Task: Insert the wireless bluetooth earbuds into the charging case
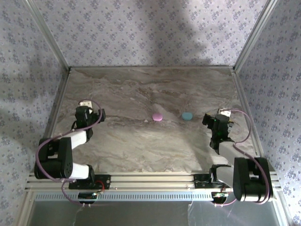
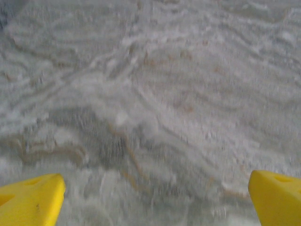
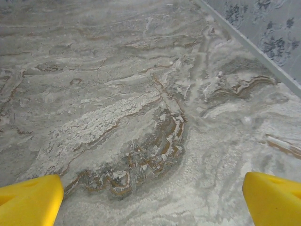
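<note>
Two small oval charging cases lie near the middle of the marble table, a pink case (image 1: 157, 117) and a teal case (image 1: 187, 116) to its right, both with lids down. The earbuds are hidden from me. My left gripper (image 1: 89, 108) hovers at the left side of the table, well left of the pink case. It is open, its yellow fingertips (image 2: 33, 200) spread wide over bare marble. My right gripper (image 1: 218, 118) stands just right of the teal case, also open, with nothing between its yellow fingertips (image 3: 275, 197).
Patterned walls with metal frame posts close in the table (image 1: 141, 146) on the left, back and right. The right wall's lower edge (image 3: 249, 44) runs close to my right gripper. An aluminium rail (image 1: 150, 181) carries both arm bases at the near edge.
</note>
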Motion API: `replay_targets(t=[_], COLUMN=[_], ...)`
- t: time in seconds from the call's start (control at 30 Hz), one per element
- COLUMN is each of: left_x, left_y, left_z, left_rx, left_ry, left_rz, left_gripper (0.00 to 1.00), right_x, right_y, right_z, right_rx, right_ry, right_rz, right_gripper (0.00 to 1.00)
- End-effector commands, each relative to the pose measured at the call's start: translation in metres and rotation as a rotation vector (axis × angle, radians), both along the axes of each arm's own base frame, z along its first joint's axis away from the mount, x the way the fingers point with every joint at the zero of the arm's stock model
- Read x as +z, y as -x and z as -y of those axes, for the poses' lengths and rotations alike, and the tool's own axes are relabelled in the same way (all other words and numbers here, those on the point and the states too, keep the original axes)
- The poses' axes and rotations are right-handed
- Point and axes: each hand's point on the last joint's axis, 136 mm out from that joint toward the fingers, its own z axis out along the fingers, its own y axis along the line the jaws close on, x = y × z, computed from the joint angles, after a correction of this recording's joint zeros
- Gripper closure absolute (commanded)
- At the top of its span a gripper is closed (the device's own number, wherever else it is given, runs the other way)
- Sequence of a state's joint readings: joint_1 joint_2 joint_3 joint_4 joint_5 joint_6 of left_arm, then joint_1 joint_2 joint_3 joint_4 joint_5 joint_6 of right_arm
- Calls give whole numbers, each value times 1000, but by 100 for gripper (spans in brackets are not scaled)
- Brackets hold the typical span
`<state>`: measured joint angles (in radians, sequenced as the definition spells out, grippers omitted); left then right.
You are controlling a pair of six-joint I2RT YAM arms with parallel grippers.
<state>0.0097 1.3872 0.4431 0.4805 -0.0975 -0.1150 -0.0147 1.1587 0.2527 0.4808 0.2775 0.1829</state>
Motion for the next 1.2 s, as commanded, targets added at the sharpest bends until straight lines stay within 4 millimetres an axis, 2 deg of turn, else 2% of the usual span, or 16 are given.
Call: replay_targets(t=[0.0, 0.1, 0.27, 0.47, 0.57, 0.73, 0.77, 1.17], left_x=[28, 25, 14, 8, 7, 7, 7, 7], left_y=[-21, -22, -27, -25, -24, -25, -25, -25], left_z=[-7, -10, 2, 4, 6, 6, 6, 6], left_rx=[6, 18, -53, -65, -77, -74, -75, -76], left_ry=[-58, -67, -61, -64, -63, -62, -63, -64], left_rz=[129, 141, 135, 144, 152, 148, 150, 148], left_gripper=[0, 0, 0, 0, 0, 0, 0, 0], right_x=[32, 31, 27, 21, 2, -2, 3, 1], right_y=[-31, -45, -51, -59, -67, -69, -72, -70], right_z=[-3, -6, -15, -25, -40, -34, -34, -34], right_rx=[49, 89, 154, 199, 299, 295, 293, 296], right_ry=[39, 85, 114, 139, 132, 83, 88, 85], right_rz=[129, 102, 118, 96, 83, 44, 72, 58], right_gripper=[0, 0, 0, 0, 0, 0, 0, 0])
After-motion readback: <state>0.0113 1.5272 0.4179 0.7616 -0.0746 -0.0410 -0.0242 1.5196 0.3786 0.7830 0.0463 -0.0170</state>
